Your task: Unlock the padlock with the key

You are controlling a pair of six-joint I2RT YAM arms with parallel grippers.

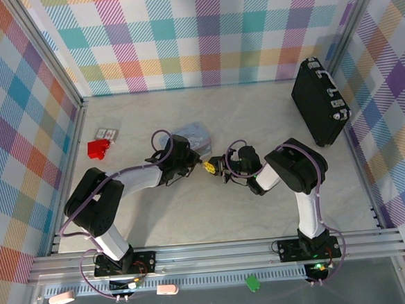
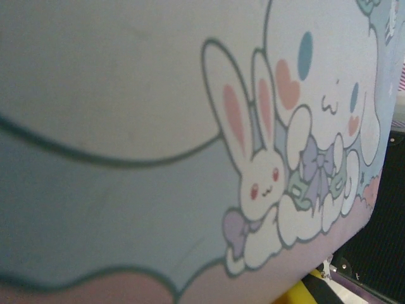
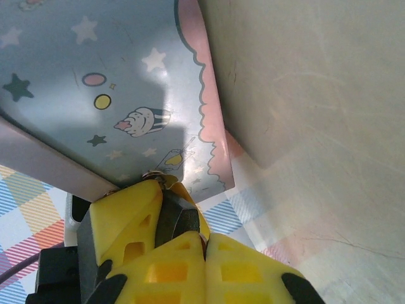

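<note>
Top external view has the pale table (image 1: 255, 113) bearing a black case (image 1: 318, 102) at far right and the pastel tin (image 1: 195, 133) at centre, where the left gripper (image 1: 191, 160), whose jaw state I cannot tell, faces the right gripper (image 3: 169, 202), clenched shut at the tin's edge

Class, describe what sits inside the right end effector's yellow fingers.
The right end effector clamps nothing that I can see. Its yellow fingers are all but shut.
</note>
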